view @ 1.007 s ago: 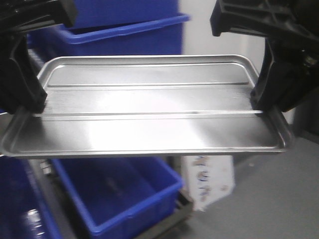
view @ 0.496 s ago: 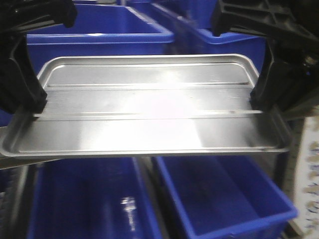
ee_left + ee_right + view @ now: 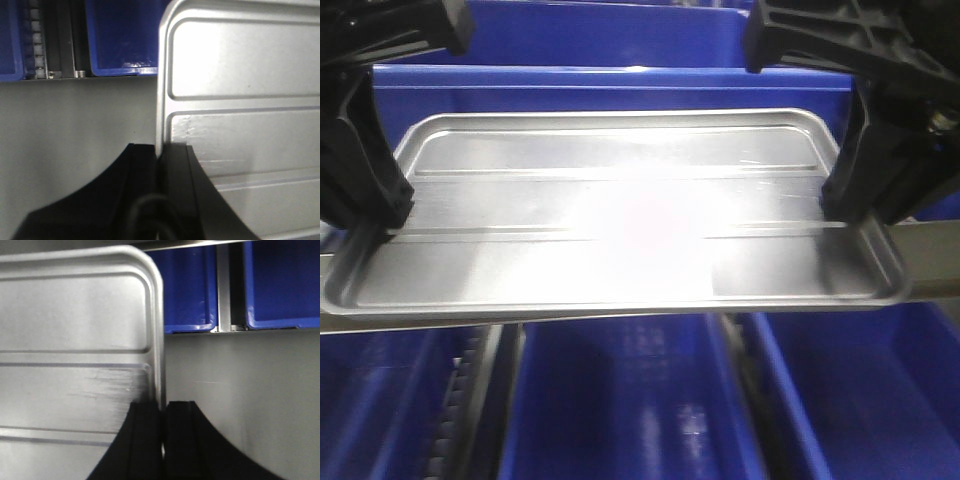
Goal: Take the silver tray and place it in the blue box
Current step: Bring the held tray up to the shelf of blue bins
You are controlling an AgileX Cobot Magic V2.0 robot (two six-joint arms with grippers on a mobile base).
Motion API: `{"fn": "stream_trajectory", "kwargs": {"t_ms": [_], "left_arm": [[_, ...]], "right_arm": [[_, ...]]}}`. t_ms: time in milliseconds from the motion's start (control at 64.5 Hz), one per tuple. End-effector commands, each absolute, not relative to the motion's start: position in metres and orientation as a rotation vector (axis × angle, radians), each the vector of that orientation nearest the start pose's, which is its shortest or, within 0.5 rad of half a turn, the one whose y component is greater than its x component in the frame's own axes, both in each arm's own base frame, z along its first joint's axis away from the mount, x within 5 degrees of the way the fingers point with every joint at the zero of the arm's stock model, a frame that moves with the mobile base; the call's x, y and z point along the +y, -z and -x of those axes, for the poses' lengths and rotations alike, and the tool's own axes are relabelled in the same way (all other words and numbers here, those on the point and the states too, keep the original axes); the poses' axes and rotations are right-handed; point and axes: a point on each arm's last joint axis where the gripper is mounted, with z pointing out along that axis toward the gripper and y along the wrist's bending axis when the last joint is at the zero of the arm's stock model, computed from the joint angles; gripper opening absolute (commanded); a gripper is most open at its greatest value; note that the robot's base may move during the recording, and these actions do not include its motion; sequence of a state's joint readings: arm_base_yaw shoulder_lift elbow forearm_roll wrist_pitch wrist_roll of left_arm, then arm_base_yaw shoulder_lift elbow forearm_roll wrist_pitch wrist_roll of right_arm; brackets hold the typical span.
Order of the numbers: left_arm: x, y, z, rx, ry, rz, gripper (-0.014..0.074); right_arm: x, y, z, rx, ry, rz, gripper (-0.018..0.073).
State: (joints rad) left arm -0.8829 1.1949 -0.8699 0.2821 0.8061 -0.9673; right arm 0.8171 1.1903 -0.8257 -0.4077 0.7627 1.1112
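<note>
Silver tray [image 3: 620,215]: ridged glossy metal, rounded corners.
Left gripper [image 3: 160,150]: clamped on tray rim.
Right gripper [image 3: 162,407]: clamped on opposite rim.

Right gripper [image 3: 162,407], black fingers [image 3: 182,440] clamped on the silver tray [image 3: 75,340] rim, one each side. Tray fills left. Two blue boxes [image 3: 187,290] side by side at top right, grey surface [image 3: 240,390] below.

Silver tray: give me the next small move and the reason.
Probably lower both arms together, keeping the silver tray level. The left gripper and right gripper are shut on its short rims, and it hangs above the open blue box below its middle, not yet inside.
</note>
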Motion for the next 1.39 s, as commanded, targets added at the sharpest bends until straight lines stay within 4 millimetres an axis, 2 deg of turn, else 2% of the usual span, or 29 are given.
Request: {"fn": "stream_trajectory", "kwargs": {"t_ms": [0,1379], "left_arm": [[-0.1539,-0.2963,-0.1600,2.570,0.266,-0.091,-0.0104],[-0.1540,-0.2964,-0.1601,2.569,0.268,-0.091,-0.0104]], "right_arm": [[0.1370,-0.2900,-0.1750,2.482,-0.205,-0.071,0.0060],[0.1389,-0.2910,-0.1758,2.467,-0.232,-0.062,0.0060]]}}
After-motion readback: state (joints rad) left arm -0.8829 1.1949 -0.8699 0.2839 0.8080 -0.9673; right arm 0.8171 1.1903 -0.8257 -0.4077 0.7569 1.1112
